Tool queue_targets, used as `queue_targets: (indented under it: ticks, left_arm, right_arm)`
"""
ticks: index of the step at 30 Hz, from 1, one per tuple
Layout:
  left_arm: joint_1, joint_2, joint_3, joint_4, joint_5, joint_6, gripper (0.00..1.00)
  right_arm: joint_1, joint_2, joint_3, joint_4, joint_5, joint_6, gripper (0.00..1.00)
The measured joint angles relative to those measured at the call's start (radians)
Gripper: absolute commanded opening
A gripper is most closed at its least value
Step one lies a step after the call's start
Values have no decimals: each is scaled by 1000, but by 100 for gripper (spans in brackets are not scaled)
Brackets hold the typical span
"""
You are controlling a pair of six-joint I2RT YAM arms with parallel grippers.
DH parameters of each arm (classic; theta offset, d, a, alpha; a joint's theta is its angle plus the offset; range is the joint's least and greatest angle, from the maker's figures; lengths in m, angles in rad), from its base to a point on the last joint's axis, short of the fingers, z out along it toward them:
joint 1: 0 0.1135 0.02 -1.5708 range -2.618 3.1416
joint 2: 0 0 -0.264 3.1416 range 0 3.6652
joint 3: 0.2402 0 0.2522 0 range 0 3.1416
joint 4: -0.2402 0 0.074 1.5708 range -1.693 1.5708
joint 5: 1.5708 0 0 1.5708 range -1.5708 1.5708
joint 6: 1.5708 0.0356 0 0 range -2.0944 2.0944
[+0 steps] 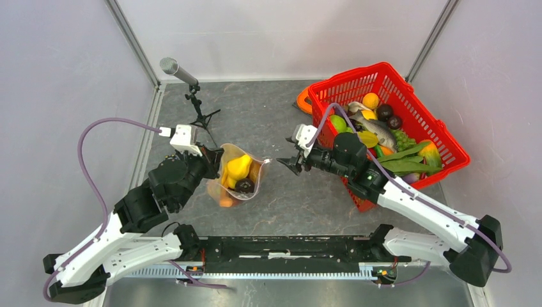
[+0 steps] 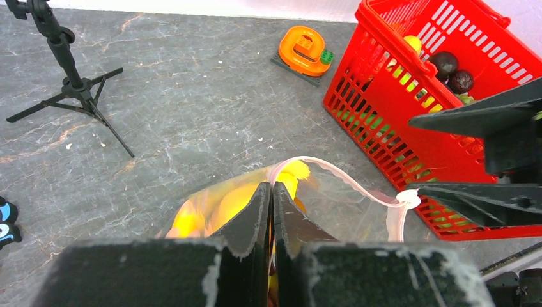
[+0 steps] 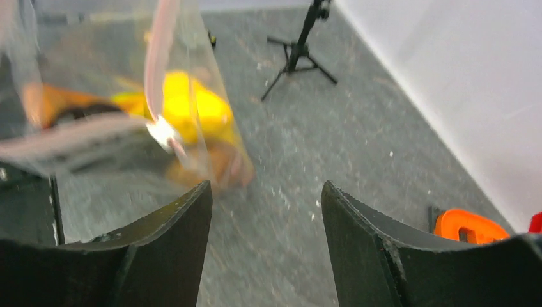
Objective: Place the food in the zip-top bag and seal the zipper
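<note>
The clear zip-top bag hangs over the table's middle left, holding food: a yellow piece, a dark one and an orange one below. My left gripper is shut on the bag's mouth edge, where the pink zipper begins. The zipper arcs right to a white slider. My right gripper stands open just right of that slider, holding nothing. In the right wrist view the bag and slider lie beyond and left of the right gripper. More food fills the basket.
A red mesh basket of toy food stands at the back right, under my right arm. A flat orange ring-shaped object lies by its left corner. A microphone on a small tripod stands at the back left.
</note>
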Motion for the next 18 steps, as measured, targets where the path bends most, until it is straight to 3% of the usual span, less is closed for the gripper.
queue_targets:
  ticks: [7, 10, 18]
  left_arm:
    - [0, 0, 0, 0, 2, 0, 9]
    - [0, 1, 0, 3, 10, 0, 9]
    - [0, 6, 0, 6, 35, 0, 10]
  right_arm:
    - [-57, -34, -92, -16, -225, -171, 72]
    - [-56, -26, -93, 2, -288, -227, 64]
    - [-58, 143, -22, 30, -415, -296, 58]
